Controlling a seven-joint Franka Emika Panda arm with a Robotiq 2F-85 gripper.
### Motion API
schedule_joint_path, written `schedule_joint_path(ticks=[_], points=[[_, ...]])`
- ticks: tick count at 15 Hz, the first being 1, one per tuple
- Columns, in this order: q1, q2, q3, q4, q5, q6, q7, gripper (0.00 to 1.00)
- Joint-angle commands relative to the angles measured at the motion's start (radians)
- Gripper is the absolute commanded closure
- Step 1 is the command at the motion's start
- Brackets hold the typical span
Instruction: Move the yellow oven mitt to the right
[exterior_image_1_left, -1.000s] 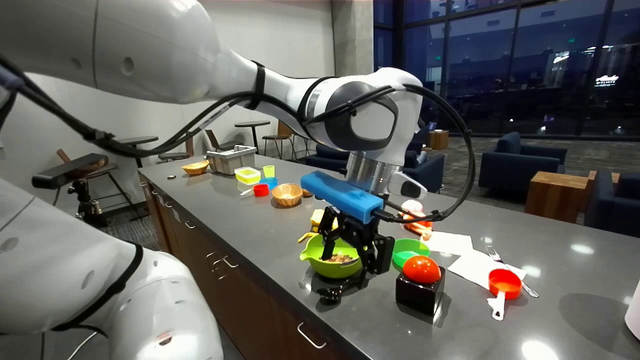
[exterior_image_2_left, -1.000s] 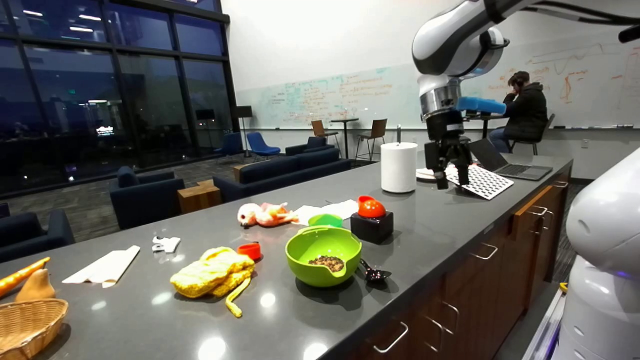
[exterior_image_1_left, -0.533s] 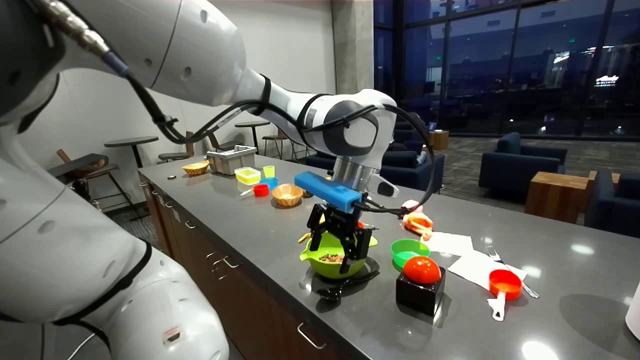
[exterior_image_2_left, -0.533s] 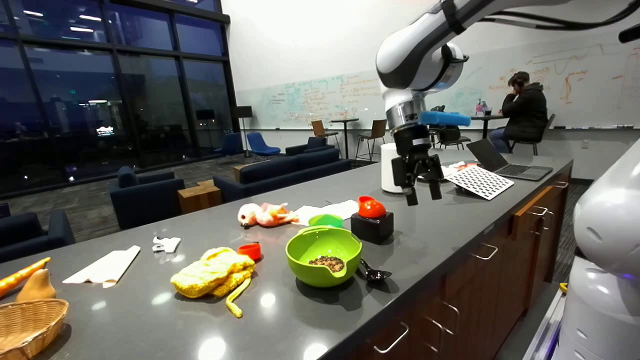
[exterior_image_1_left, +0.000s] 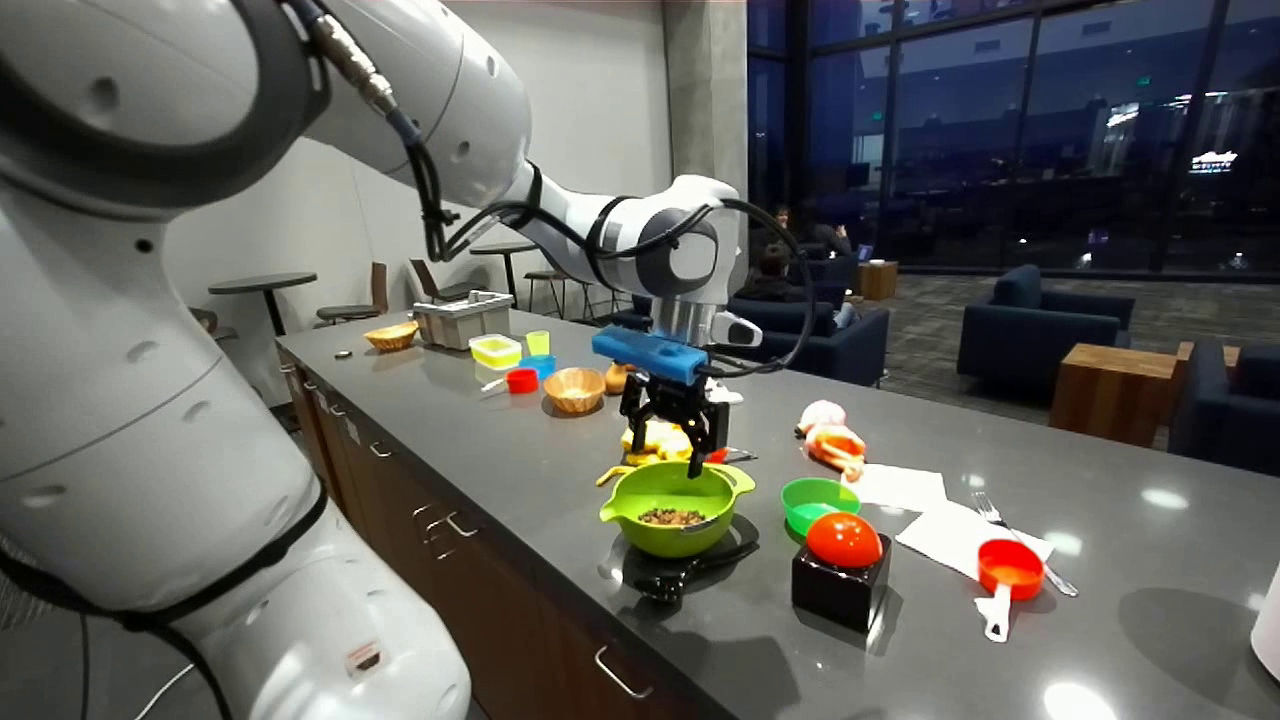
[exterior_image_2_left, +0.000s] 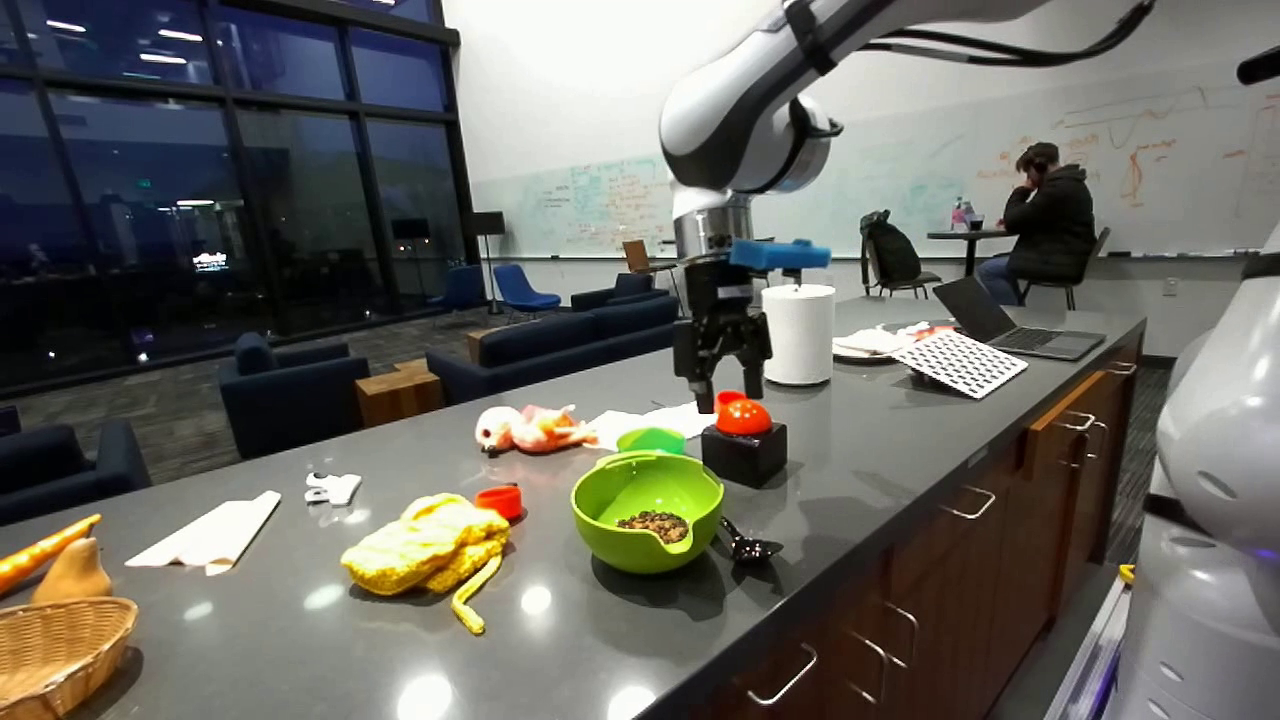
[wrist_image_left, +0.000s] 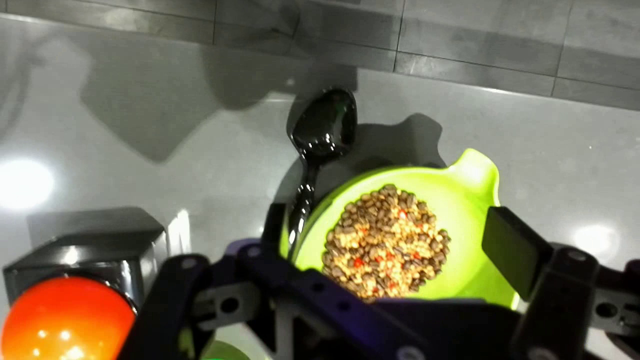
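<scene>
Occupying the desk (exterior_image_2_left: 300, 630) right of the mitt (exterior_image_2_left: 425, 548) in an exterior view: bowl (exterior_image_2_left: 625, 550) nearest, then spoon (exterior_image_2_left: 754, 549) and black box (exterior_image_2_left: 744, 458). Claw (exterior_image_2_left: 729, 396) hangs above, jaws spread.

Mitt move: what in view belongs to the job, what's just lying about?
Part of the job:
yellow oven mitt, not yet picked up
gripper, open, nothing in it

Just lying about (the main ones):
lime-green bowl
black spoon
black box
paper towel roll
laptop
wicker basket
</scene>
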Motion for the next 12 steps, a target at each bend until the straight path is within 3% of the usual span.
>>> schedule_joint_path(ticks=[1,6,7,12], points=[[0.04,0.139,0.062,0.141,-0.037,0.06,0.031,0.0],[0.097,0.258,0.144,0.286,-0.118,0.159,0.1,0.0],[0.087,0.217,0.124,0.227,-0.082,0.151,0.067,0.0],[0.103,0.258,0.141,0.278,-0.105,0.159,0.09,0.0]])
